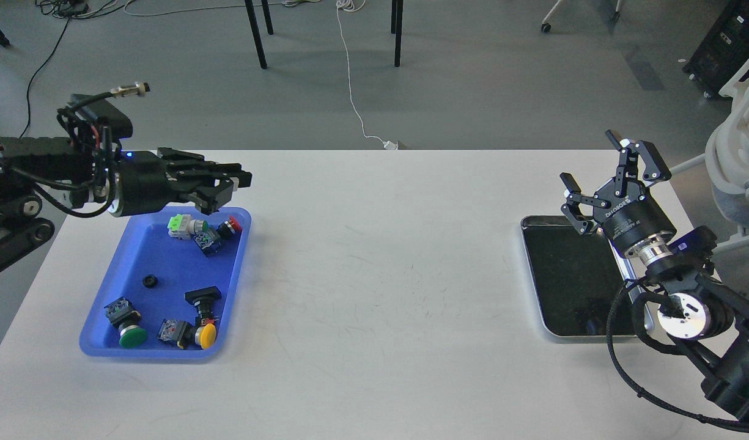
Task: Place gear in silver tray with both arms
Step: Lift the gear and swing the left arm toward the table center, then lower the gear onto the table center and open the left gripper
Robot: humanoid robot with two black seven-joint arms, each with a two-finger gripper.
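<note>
Hovering left arm: the left gripper (224, 183) hangs over the far edge of the blue tray (105, 339), pointing right along the table, forearm level and coming in from the left edge
Left fingers: seen side-on and dark, they look close together with nothing between them, but I cannot tell for certain
Blue tray contents: push-button parts lie loose, a green-capped one (131, 335) and a yellow-capped one (206, 335) at the near end, a red-tipped one (230, 226) with a green-and-white block (178, 225) at the far end
Gear: the small black ring (150, 282) alone on the bare tray floor is, by my judgement, the gear, well apart from the other parts and so free to be picked from above
Table middle: the white table (380, 275) lies between the two trays, likely the place for a handover
Silver tray: the silver tray (536, 287) sits at the right, its dark floor holding nothing visible
Right arm: the right gripper (600, 177) rises over the tray's far right part, wrist tilted up and back
Right fingers: spread wide apart, holding nothing
</note>
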